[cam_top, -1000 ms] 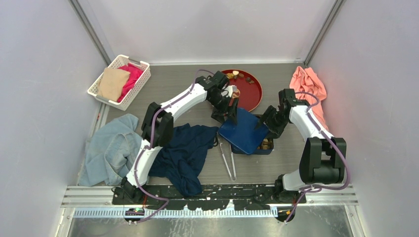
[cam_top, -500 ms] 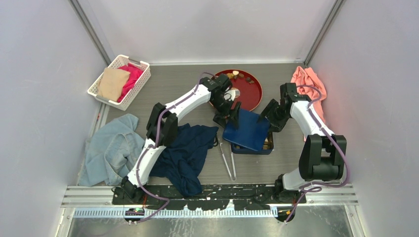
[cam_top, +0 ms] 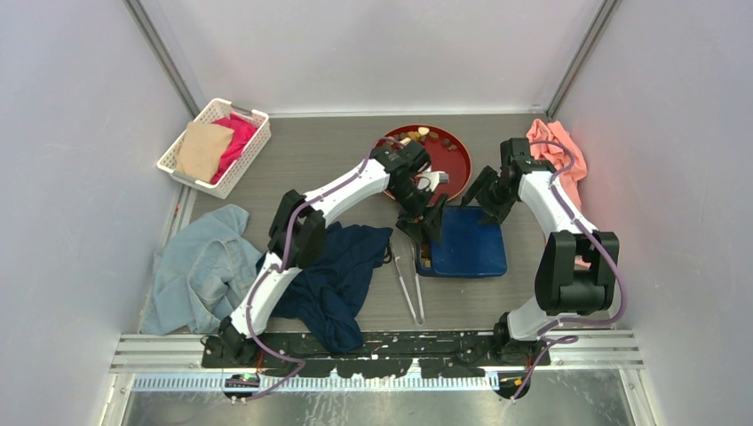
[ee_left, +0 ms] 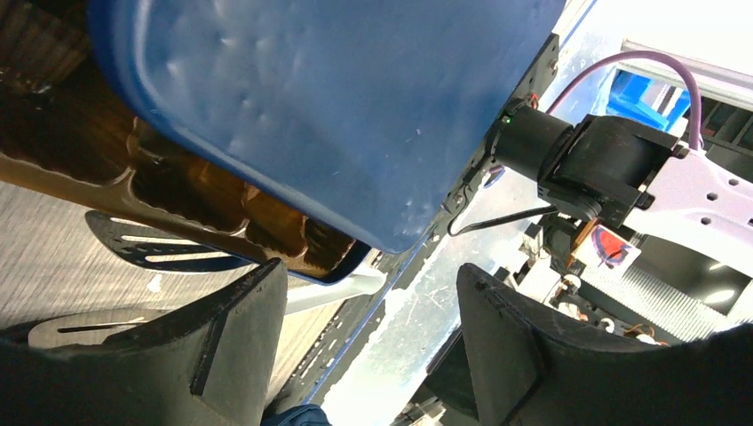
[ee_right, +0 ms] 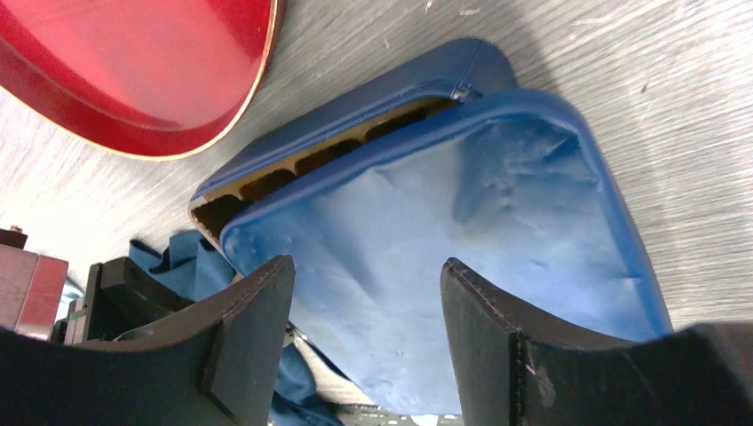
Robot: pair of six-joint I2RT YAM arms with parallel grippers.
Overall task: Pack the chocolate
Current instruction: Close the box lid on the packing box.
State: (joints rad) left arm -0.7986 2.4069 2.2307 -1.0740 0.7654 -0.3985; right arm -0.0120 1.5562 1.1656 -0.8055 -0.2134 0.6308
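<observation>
Swung the blue lid from the tilted, skewed pose of a second ago to lying nearly flat and square over the navy box, which sits on the table at 5 o'clock from the red tray. Left a sliver of the gold compartments showing along the lid's 9 o'clock edge, so probably not fully seated.

Parked the left fingers at the lid's 10 o'clock corner, spread wide and gripping nothing. Same for the right fingers near the 1 o'clock corner: wide apart, empty.

Can see chocolate scattered near the tray's 12 o'clock rim, well apart from the box. Cannot tell how much lies inside the box with the lid over it.

Suggests closing is almost done while several pieces sit unpacked. Likely calls for a last press on the lid, or lifting it again to add the rest.
</observation>
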